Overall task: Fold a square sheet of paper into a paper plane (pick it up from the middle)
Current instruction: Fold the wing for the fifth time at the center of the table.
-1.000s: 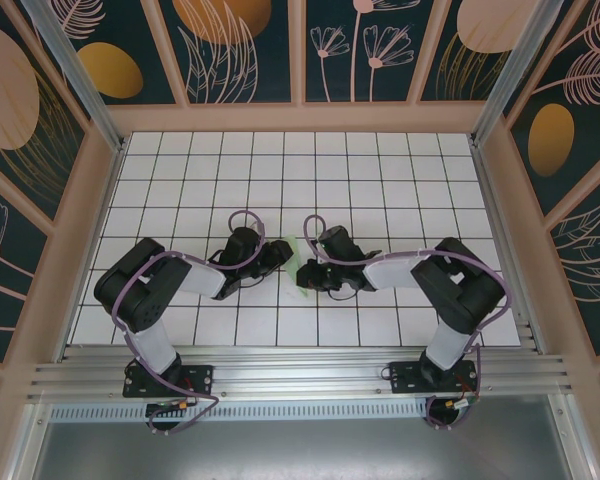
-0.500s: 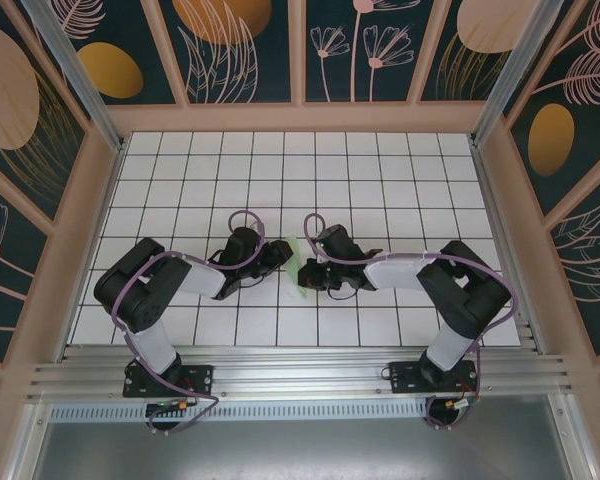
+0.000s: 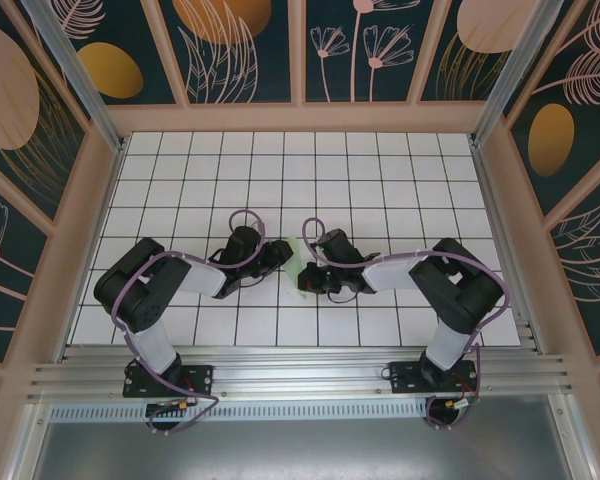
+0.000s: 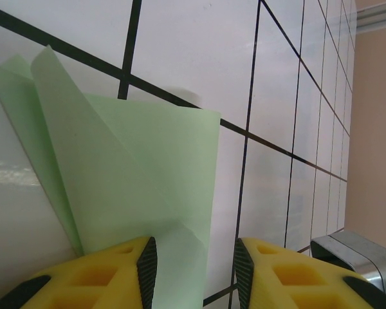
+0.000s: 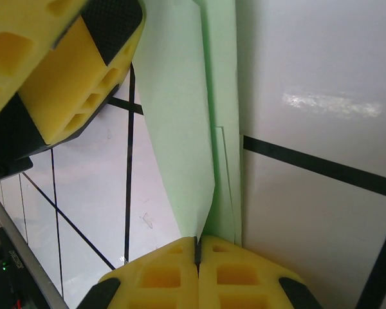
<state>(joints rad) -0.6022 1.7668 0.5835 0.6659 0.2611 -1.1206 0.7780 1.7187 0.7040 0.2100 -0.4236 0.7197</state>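
One white grid-tiled table [image 3: 380, 170]. One pale green sheet of paper [image 4: 135, 167], partly folded, lying mid-table between my two grippers. My left gripper [image 4: 195, 257]: fingers apart, the paper's corner in the gap. My right gripper [image 5: 197, 243]: fingers together, pinching the sheet's edge.

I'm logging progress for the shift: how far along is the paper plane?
Done: the green sheet shows overlapping folded layers. In hand: the right gripper is shut on one edge; the left gripper straddles it, jaws apart. Left: no narrow pointed dart yet, so more folds remain.
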